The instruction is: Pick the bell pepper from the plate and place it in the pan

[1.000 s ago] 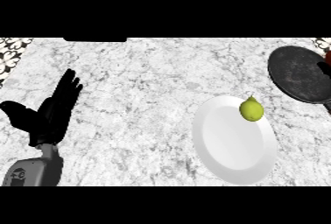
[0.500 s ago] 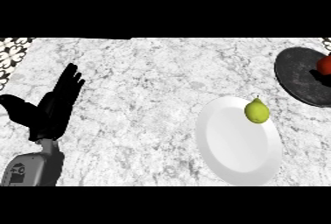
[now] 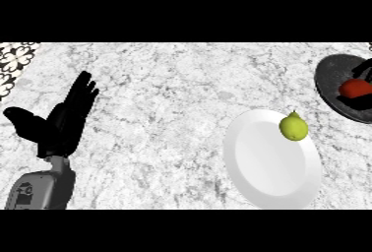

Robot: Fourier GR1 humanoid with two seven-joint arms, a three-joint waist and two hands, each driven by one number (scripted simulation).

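Note:
A red bell pepper (image 3: 355, 88) is over the dark round pan (image 3: 334, 74) at the view's right edge. Black fingers of my right hand (image 3: 364, 69) show above and below the pepper, curled round it; the rest of that hand is cut off by the edge. A white plate (image 3: 269, 167) lies lower right of centre. A yellow-green fruit (image 3: 294, 126) sits on its upper right part. My left hand (image 3: 62, 123) rests open at the far left, fingers up, away from everything.
A patterned tile strip (image 3: 16, 59) shows at the upper left corner. The grey marble counter (image 3: 167, 98) stretches between my left hand and the plate.
The red pepper has come further into the pan's area and shows more fully. The plate, fruit and pan sit slightly further right in the view. My left hand has stayed put.

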